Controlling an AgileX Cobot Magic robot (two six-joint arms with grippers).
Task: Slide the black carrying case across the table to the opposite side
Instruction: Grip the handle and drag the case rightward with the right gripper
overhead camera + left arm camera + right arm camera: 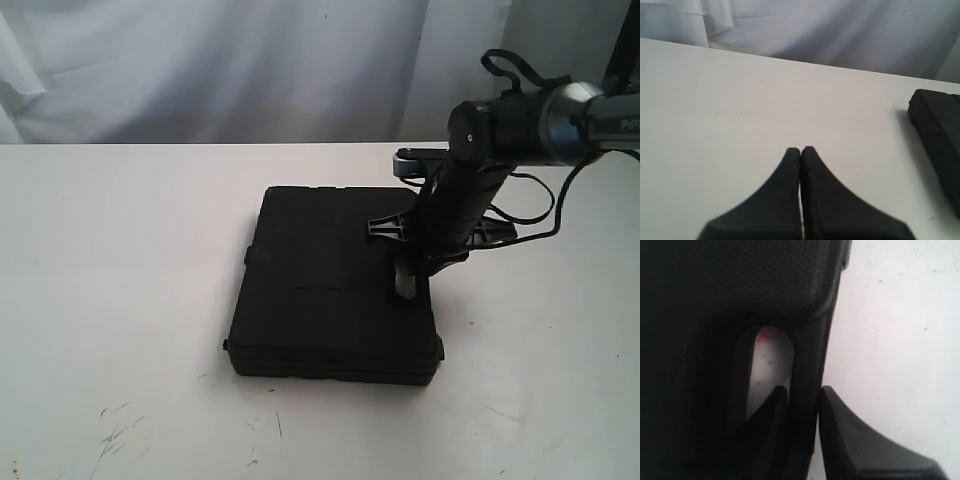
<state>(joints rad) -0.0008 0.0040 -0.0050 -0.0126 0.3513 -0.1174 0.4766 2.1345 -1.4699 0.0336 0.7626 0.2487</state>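
The black carrying case lies flat on the white table, a little right of the middle. My right gripper reaches down onto the case's right edge. In the right wrist view this gripper is shut on the case's handle bar, with one finger inside the handle opening and the other outside it. A small red spot on the table shows through that opening. My left gripper is shut on nothing, above bare table, with the case off to one side of it. It does not show in the exterior view.
A white curtain hangs behind the table's far edge. Black cables loop from the right arm over the table beside the case. Dark scuff marks lie near the front left.
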